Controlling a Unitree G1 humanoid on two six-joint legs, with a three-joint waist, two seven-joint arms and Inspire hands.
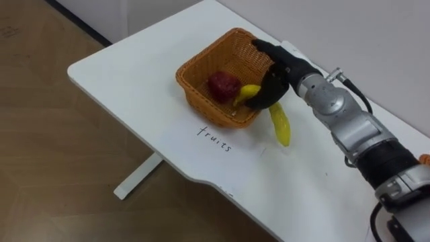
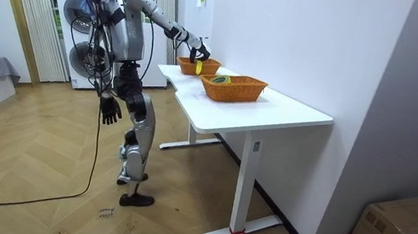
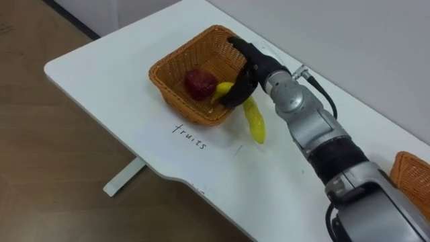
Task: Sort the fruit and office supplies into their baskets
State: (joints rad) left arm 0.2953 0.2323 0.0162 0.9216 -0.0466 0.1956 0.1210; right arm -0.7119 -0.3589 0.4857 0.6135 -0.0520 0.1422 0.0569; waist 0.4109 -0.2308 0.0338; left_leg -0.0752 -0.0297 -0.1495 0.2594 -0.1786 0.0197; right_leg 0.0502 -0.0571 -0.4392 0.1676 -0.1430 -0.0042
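Handwritten word "fruits" (image 1: 215,138): dark pen, written on a white sheet of paper on the tabletop (image 1: 127,74), just beside the wicker basket (image 1: 195,74). Small dark marking (image 2: 105,214) on the floor (image 2: 48,162): illegible.

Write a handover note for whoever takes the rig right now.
Right hand: opening to release the banana at the fruit basket's rim. One end is over the basket, the other hangs outside above the table.
Left hand: open, idle at the robot's side.
Done: a red fruit lies in the fruit basket.
Left: get the banana fully in. The second basket holds something I cannot make out. Check it, then look for office supplies.
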